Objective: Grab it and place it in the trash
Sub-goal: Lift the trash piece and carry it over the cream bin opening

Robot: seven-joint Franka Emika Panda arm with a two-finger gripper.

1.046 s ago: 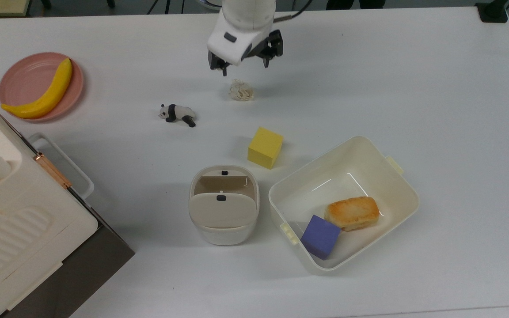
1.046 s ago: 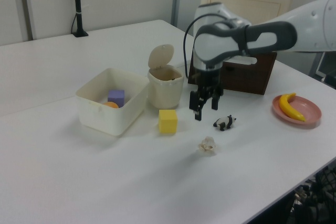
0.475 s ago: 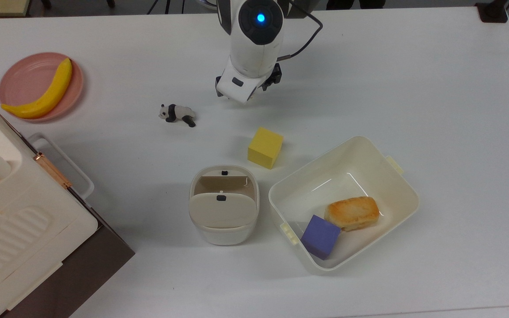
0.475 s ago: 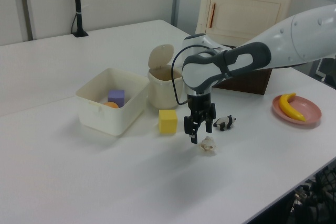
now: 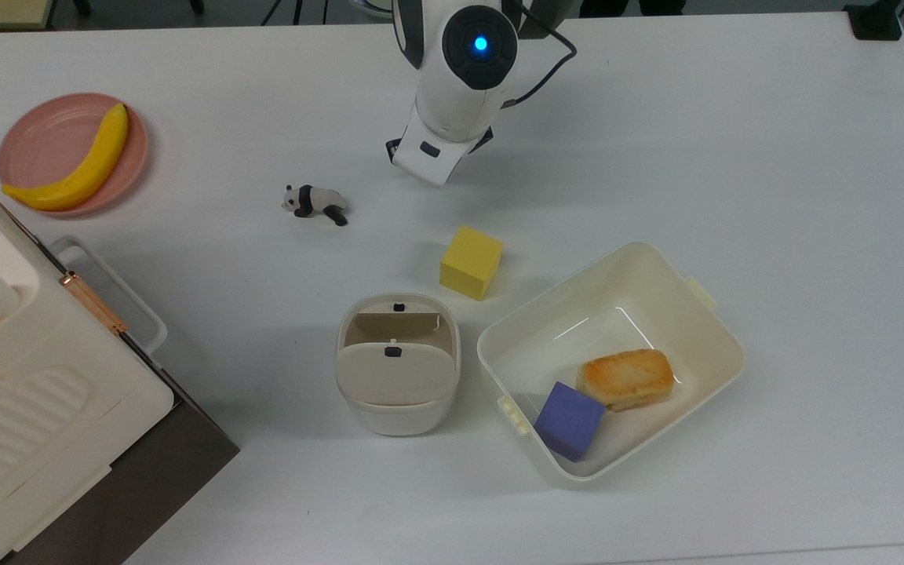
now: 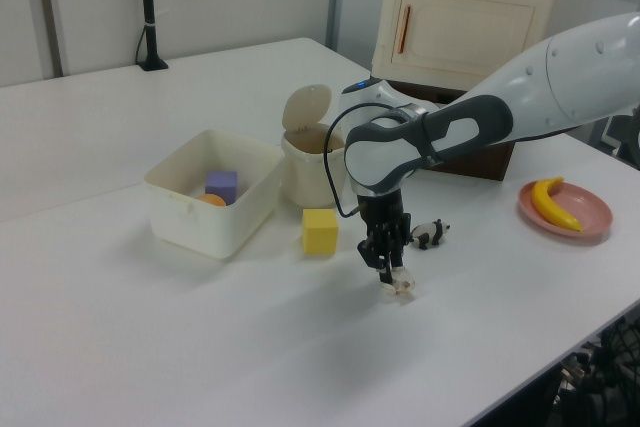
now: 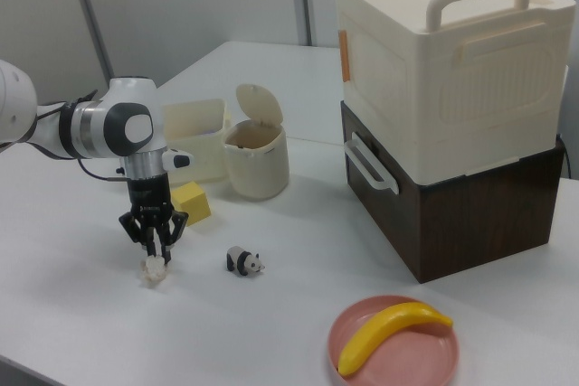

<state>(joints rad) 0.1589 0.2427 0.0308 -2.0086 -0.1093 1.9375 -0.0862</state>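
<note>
We see claw (image 7: 156,252) low over crumpled paper wad (image 7: 153,269) (fingers narrowly parted, straddling it); grip unclear.

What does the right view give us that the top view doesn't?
Right view adds: the paper wad on the table, directly under the gripper, and the bin's lid standing up.
Top view adds: the purple cube and the bread lying inside the white tub, with the arm's wrist above the wad's spot.
Both: the toy panda, the yellow cube, the bin, and the banana on the pink plate.
</note>
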